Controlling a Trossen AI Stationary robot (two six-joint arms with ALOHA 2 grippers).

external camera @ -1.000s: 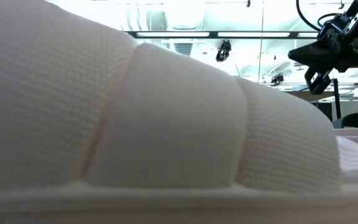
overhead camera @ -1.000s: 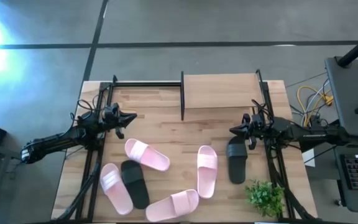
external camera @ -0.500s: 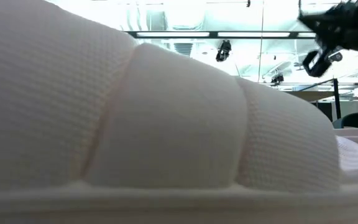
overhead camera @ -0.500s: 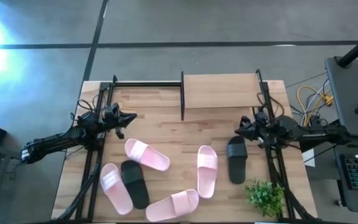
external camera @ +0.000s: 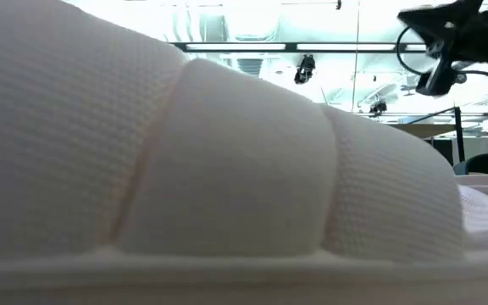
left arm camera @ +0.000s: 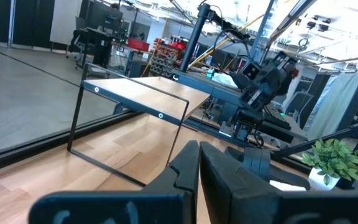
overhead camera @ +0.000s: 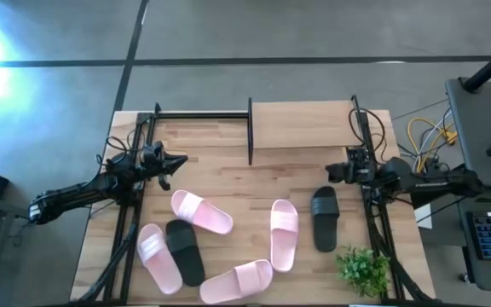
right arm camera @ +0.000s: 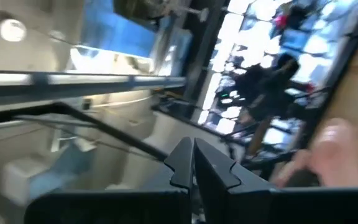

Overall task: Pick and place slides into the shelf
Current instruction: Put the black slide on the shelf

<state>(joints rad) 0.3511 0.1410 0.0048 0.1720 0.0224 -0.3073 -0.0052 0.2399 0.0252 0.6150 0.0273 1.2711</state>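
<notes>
Left gripper (overhead camera: 176, 160), fingers together and holding nothing, waits over the left side of the table (overhead camera: 220, 179). Near it lie the pink sandals (overhead camera: 201, 212), the left black sandal (overhead camera: 184, 252) lodged between two of them; a further pink sandal (overhead camera: 284, 234) lies toward the right. The shelf (overhead camera: 301, 125) stands at the far edge with no sandal on it. The right black sandal (overhead camera: 325, 218) lies flat on the table, just on the near side of the right gripper (overhead camera: 333, 173), whose fingers are together on nothing.

Likely faults: a descent with the fingers together would push this sandal aside, not grasp it; a grip on the thin sole edge could slip; the sandal could catch the shelf's upright bar.

Change: one second before, the right gripper hung over the far end of the black sandal; it has since drawn back right and far, and the sandal lies clear.
</notes>
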